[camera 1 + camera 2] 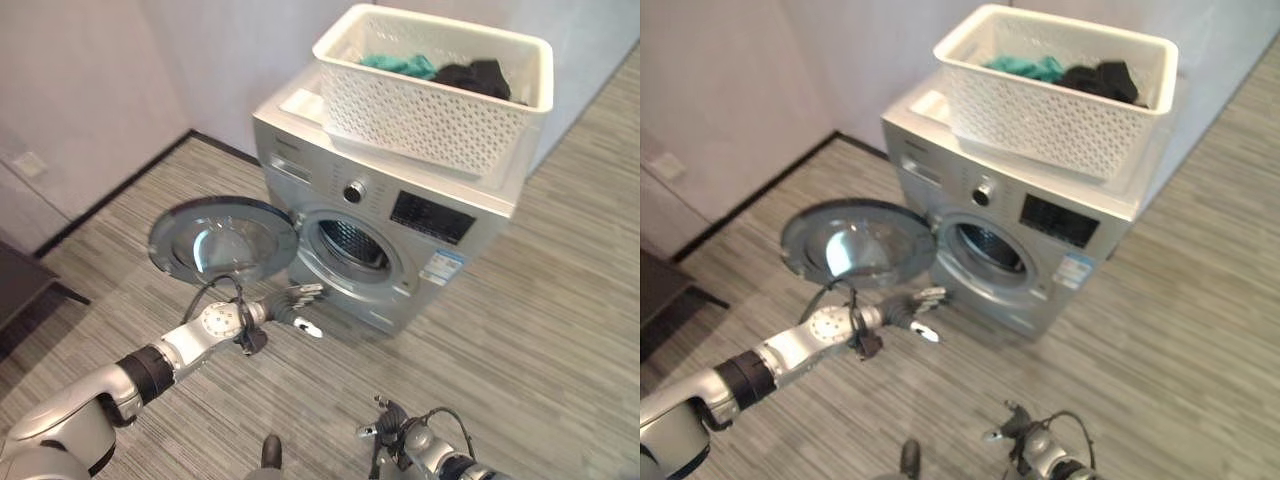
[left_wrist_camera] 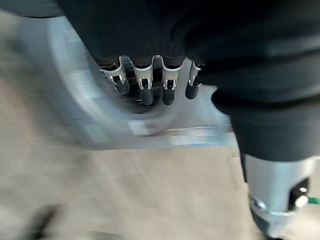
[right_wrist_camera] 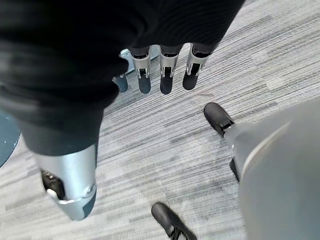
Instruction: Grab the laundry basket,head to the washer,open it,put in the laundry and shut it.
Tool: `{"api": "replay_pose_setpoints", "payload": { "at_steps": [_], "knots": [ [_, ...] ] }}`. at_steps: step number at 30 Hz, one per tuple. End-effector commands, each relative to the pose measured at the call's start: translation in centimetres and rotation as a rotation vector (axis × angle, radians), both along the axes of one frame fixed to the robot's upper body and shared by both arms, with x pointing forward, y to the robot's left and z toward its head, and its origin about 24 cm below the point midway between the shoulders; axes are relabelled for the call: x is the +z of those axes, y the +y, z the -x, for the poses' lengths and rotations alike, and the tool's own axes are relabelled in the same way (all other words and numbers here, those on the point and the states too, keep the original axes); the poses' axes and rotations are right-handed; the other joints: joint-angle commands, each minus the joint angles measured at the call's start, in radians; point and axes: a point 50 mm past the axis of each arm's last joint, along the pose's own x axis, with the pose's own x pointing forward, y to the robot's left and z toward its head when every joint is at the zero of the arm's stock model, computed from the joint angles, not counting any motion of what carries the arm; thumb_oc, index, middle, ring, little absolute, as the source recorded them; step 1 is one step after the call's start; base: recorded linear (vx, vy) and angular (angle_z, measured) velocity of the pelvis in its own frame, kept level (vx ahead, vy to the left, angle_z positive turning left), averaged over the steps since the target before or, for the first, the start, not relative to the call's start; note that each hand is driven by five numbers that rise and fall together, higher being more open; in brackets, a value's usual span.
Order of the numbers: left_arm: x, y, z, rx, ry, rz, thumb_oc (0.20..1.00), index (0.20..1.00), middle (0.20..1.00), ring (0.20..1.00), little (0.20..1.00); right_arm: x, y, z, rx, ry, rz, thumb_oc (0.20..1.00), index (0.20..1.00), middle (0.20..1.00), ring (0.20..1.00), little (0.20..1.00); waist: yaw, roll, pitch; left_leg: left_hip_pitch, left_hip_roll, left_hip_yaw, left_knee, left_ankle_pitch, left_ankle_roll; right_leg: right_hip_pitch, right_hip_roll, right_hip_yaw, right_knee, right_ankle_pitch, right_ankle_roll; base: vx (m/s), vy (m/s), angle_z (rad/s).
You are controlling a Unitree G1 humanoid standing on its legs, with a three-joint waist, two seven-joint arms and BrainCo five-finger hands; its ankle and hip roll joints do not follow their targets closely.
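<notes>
White perforated basket sits on top of the washer, toward 1 o'clock in the eye views, holding teal cloth and black cloth. Round door hangs swung open at 9 o'clock of the drum opening. Left hand, fingers loosely extended and gripping nothing, sits just below the door and beside the opening. Right hand, fingers relaxed and empty, shows over the striped grey floor at 6 o'clock.
</notes>
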Motion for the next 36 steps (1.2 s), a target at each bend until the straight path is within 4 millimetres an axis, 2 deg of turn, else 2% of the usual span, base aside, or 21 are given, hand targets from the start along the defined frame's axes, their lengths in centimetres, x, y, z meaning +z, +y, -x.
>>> {"api": "replay_pose_setpoints", "payload": {
  "at_steps": [1, 3, 4, 5, 6, 11, 13, 14, 19, 22, 23, 25, 26, 27, 28, 29, 30, 31, 33, 34, 36],
  "knots": [
    [3.5, 4.8, -4.1, 0.139, -0.199, -0.33, 1.0, 1.0, 1.0, 1.0, 1.0, 2.4, -0.3, -3.7, 0.023, -0.131, -0.02, 1.0, 1.0, 1.0, 1.0, 1.0, 0.006, -0.022, 0.124, -0.03, 0.01, -0.037, 0.017, -0.041, 0.042, 0.068, -0.057, 0.033, 0.076, -0.137, 0.085, -0.1, 0.013, -0.34],
    [5.2, 8.0, -5.5, 0.322, -0.27, -0.503, 1.0, 1.0, 1.0, 1.0, 1.0, 3.5, -0.6, -5.0, 0.011, -0.186, -0.023, 1.0, 1.0, 1.0, 1.0, 1.0, -0.014, -0.057, 0.155, -0.081, 0.015, -0.04, 0.041, -0.034, 0.039, 0.035, -0.052, 0.038, 0.07, -0.124, 0.081, -0.09, -0.013, -0.12],
    [5.2, 8.0, -5.5, 0.322, -0.27, -0.503, 1.0, 1.0, 1.0, 1.0, 1.0, 3.5, -0.6, -5.0, 0.011, -0.186, -0.023, 1.0, 1.0, 1.0, 1.0, 1.0, -0.014, -0.057, 0.155, -0.081, 0.015, -0.04, 0.041, -0.035, 0.039, 0.035, -0.052, 0.038, 0.07, -0.124, 0.081, -0.13, -0.034, -0.05],
    [11.1, 12.2, -6.6, 0.59, -0.443, -0.602, 1.0, 1.0, 1.0, 1.0, 1.0, 5.2, -1.0, -6.7, -0.018, -0.286, -0.05, 1.0, 1.0, 1.0, 1.0, 1.0, -0.038, -0.101, 0.193, -0.151, 0.022, -0.05, 0.069, -0.025, 0.033, -0.003, -0.045, 0.048, 0.06, -0.103, 0.075, -0.09, -0.023, 0.01],
    [11.1, 12.2, -6.6, 0.59, -0.443, -0.602, 1.0, 1.0, 1.0, 1.0, 1.0, 5.3, -1.0, -6.7, -0.018, -0.286, -0.05, 1.0, 1.0, 1.0, 1.0, 1.0, -0.038, -0.101, 0.193, -0.152, 0.022, -0.05, 0.069, -0.025, 0.033, -0.003, -0.045, 0.047, 0.061, -0.103, 0.075, -0.12, -0.031, 0.09],
    [19.8, 17.5, -5.2, 0.922, -0.695, -0.571, 1.0, 1.0, 1.0, 1.0, 1.0, 7.6, -1.0, -8.2, -0.068, -0.441, -0.1, 1.0, 1.0, 1.0, 1.0, 1.0, -0.071, -0.164, 0.238, -0.27, 0.039, -0.059, 0.137, -0.043, 0.027, -0.066, -0.029, 0.056, 0.015, -0.058, 0.081, -0.05, -0.032, 0.03],
    [20.7, 18.0, -5.0, 0.954, -0.722, -0.569, 1.0, 1.0, 1.0, 1.0, 1.0, 7.6, -1.2, -8.2, -0.075, -0.444, -0.096, 1.0, 1.0, 1.0, 1.0, 1.0, -0.074, -0.17, 0.239, -0.291, 0.04, -0.062, 0.154, -0.049, 0.027, -0.075, -0.027, 0.06, 0.008, -0.053, 0.083, -0.02, -0.025, -0.05],
    [22.7, 18.8, -4.4, 1.036, -0.801, -0.528, 1.0, 1.0, 1.0, 1.0, 1.0, 7.5, -1.6, -7.9, -0.099, -0.447, -0.097, 1.0, 1.0, 1.0, 1.0, 1.0, -0.082, -0.183, 0.24, -0.33, 0.04, -0.068, 0.19, -0.062, 0.027, -0.095, -0.024, 0.068, 0.0, -0.045, 0.085, -0.02, -0.022, -0.07],
    [23.9, 19.4, -3.8, 1.132, -0.87, -0.423, 1.0, 1.0, 1.0, 1.0, 1.0, 7.3, -1.5, -7.8, -0.123, -0.442, -0.101, 1.0, 1.0, 1.0, 1.0, 1.0, -0.087, -0.203, 0.234, -0.371, 0.047, -0.07, 0.237, -0.086, 0.034, -0.124, -0.015, 0.087, 0.0, -0.035, 0.09, 0.0, -0.002, -0.02],
    [22.7, 19.5, -3.8, 1.129, -0.843, -0.414, 1.0, 1.0, 1.0, 1.0, 1.0, 6.7, -1.2, -7.3, -0.112, -0.411, -0.104, 1.0, 1.0, 1.0, 1.0, 1.0, -0.076, -0.199, 0.228, -0.348, 0.058, -0.063, 0.249, -0.128, 0.034, -0.106, -0.002, 0.097, 0.0, -0.048, 0.096, 0.03, 0.021, -0.13],
    [22.2, 19.3, -3.9, 1.12, -0.835, -0.402, 1.0, 1.0, 1.0, 1.0, 1.0, 6.6, -1.1, -7.2, -0.105, -0.408, -0.104, 1.0, 1.0, 1.0, 1.0, 1.0, -0.08, -0.208, 0.228, -0.358, 0.043, -0.056, 0.255, -0.107, 0.041, -0.116, -0.017, 0.096, 0.0, -0.033, 0.092, 0.01, 0.067, -0.16],
    [20.5, 19.3, -3.9, 1.117, -0.808, -0.38, 1.0, 1.0, 1.0, 1.0, 1.0, 6.4, -1.2, -6.9, -0.101, -0.402, -0.1, 1.0, 1.0, 1.0, 1.0, 1.0, -0.073, -0.198, 0.223, -0.337, 0.046, -0.054, 0.273, -0.15, 0.04, -0.092, -0.01, 0.1, 0.0, -0.045, 0.098, 0.02, 0.08, -0.16],
    [18.4, 19.0, -3.9, 1.104, -0.781, -0.362, 1.0, 1.0, 1.0, 1.0, 1.0, 6.3, -1.6, -6.6, -0.12, -0.398, -0.096, 1.0, 1.0, 1.0, 1.0, 1.0, -0.075, -0.204, 0.224, -0.342, 0.023, -0.04, 0.298, -0.147, 0.052, -0.092, -0.031, 0.104, 0.0, -0.026, 0.099, 0.08, 0.062, -0.14],
    [18.3, 19.0, -3.8, 1.104, -0.778, -0.363, 1.0, 1.0, 1.0, 1.0, 1.0, 6.2, -1.6, -6.6, -0.119, -0.396, -0.095, 1.0, 1.0, 1.0, 1.0, 1.0, -0.071, -0.194, 0.221, -0.328, 0.035, -0.045, 0.298, -0.174, 0.046, -0.08, -0.018, 0.106, 0.0, -0.041, 0.104, -0.06, 0.124, -0.17],
    [16.8, 18.7, -3.8, 1.083, -0.759, -0.358, 1.0, 1.0, 1.0, 1.0, 1.0, 6.0, -2.1, -6.3, -0.15, -0.387, -0.094, 1.0, 1.0, 1.0, 1.0, 1.0, -0.073, -0.197, 0.22, -0.336, 0.013, -0.031, 0.315, -0.163, 0.059, -0.084, -0.04, 0.108, 0.0, -0.021, 0.104, 0.1, 0.105, -0.2],
    [15.3, 18.2, -3.8, 1.062, -0.737, -0.347, 1.0, 1.0, 1.0, 1.0, 1.0, 5.5, -2.7, -5.9, -0.187, -0.366, -0.089, 1.0, 1.0, 1.0, 1.0, 1.0, -0.062, -0.179, 0.218, -0.316, 0.02, -0.03, 0.339, -0.209, 0.061, -0.06, -0.034, 0.111, 0.002, -0.031, 0.11, 0.04, 0.239, -0.24],
    [11.8, 16.8, -3.6, 1.017, -0.68, -0.305, 1.0, 1.0, 1.0, 1.0, 1.0, 4.5, -4.7, -4.8, -0.293, -0.317, -0.068, 1.0, 1.0, 1.0, 1.0, 1.0, -0.05, -0.158, 0.215, -0.303, -0.001, -0.019, 0.379, -0.247, 0.085, -0.047, -0.057, 0.121, 0.024, -0.026, 0.117, 0.11, 0.181, -0.23],
    [11.8, 16.8, -3.6, 1.017, -0.679, -0.304, 1.0, 1.0, 1.0, 1.0, 1.0, 4.5, -4.8, -4.8, -0.293, -0.316, -0.067, 1.0, 1.0, 1.0, 1.0, 1.0, -0.05, -0.157, 0.214, -0.303, -0.001, -0.018, 0.381, -0.249, 0.086, -0.047, -0.057, 0.122, 0.024, -0.026, 0.117, 0.05, 0.223, -0.23],
    [7.5, 14.7, -3.0, 0.975, -0.602, -0.23, 1.0, 1.0, 1.0, 1.0, 1.0, 3.5, -7.3, -3.3, -0.4, -0.264, -0.02, 1.0, 1.0, 1.0, 1.0, 1.0, -0.039, -0.117, 0.212, -0.277, -0.038, -0.02, 0.408, -0.282, 0.118, -0.04, -0.088, 0.145, 0.084, -0.019, 0.116, 0.06, 0.255, -0.16],
    [3.3, 12.3, -1.7, 0.945, -0.521, -0.133, 1.0, 1.0, 1.0, 1.0, 1.0, 2.7, -9.3, -1.7, -0.505, -0.211, 0.009, 1.0, 1.0, 1.0, 1.0, 1.0, -0.035, -0.087, 0.203, -0.247, -0.089, -0.027, 0.385, -0.256, 0.153, -0.065, -0.116, 0.175, 0.183, -0.01, 0.094, 0.03, 0.253, -0.03],
    [1.6, 11.1, -1.0, 0.93, -0.481, -0.088, 1.0, 1.0, 1.0, 1.0, 1.0, 2.2, -9.8, -0.9, -0.535, -0.183, 0.016, 1.0, 1.0, 1.0, 1.0, 1.0, -0.029, -0.068, 0.202, -0.21, -0.1, -0.033, 0.363, -0.253, 0.166, -0.075, -0.104, 0.189, 0.245, -0.029, 0.079, 0.11, 0.215, 0.05]
  ]
}}
